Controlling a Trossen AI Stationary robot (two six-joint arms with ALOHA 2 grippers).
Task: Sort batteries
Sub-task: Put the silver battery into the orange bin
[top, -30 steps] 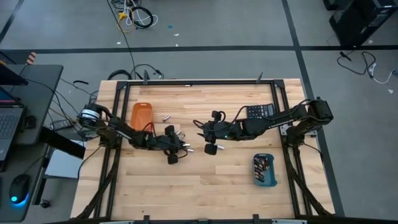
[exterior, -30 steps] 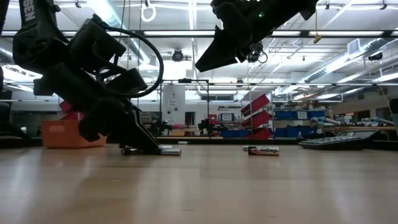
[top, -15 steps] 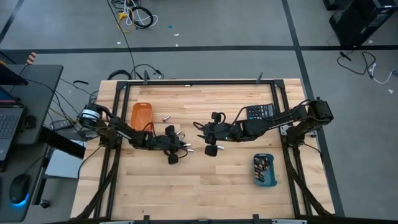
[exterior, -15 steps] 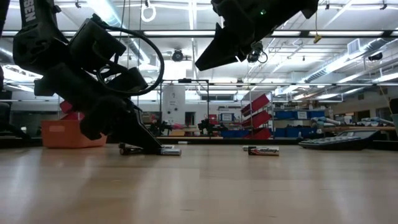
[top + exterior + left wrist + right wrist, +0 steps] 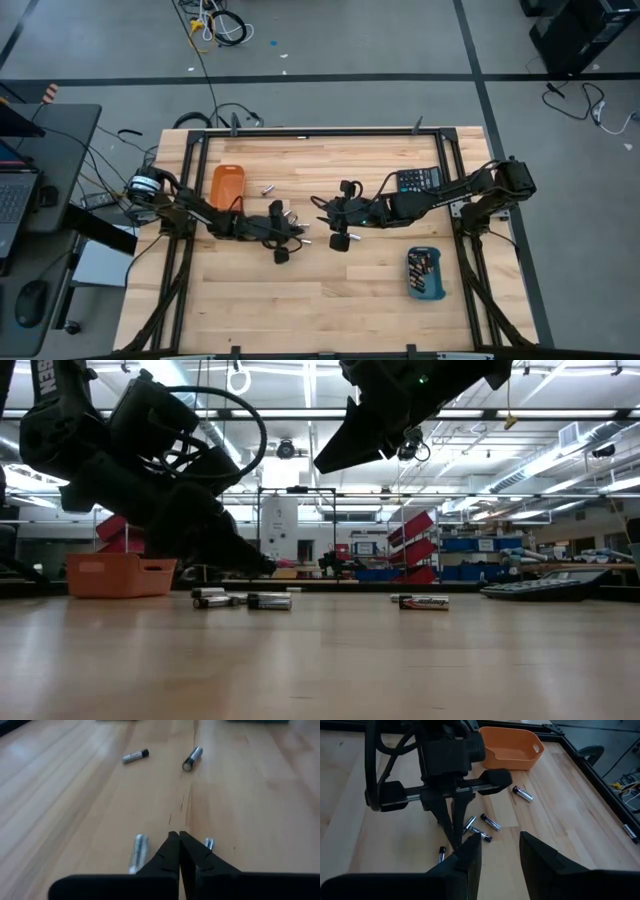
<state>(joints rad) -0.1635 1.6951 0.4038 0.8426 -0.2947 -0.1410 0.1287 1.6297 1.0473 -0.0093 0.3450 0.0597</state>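
Seemingly a missed pick: the left gripper (image 5: 179,851) is pinched together on nothing, batteries (image 5: 138,851) lying either side on the table (image 5: 260,790) — reopen and realign. Right gripper (image 5: 499,851) hovers agape.

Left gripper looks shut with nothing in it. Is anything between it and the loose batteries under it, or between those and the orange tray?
Only a lone battery, near the tray. The left gripper is shut and empty, just above the loose batteries, with only air between. From there to the orange tray the high view shows a loose battery on the wood. The right gripper hangs open on the far side.
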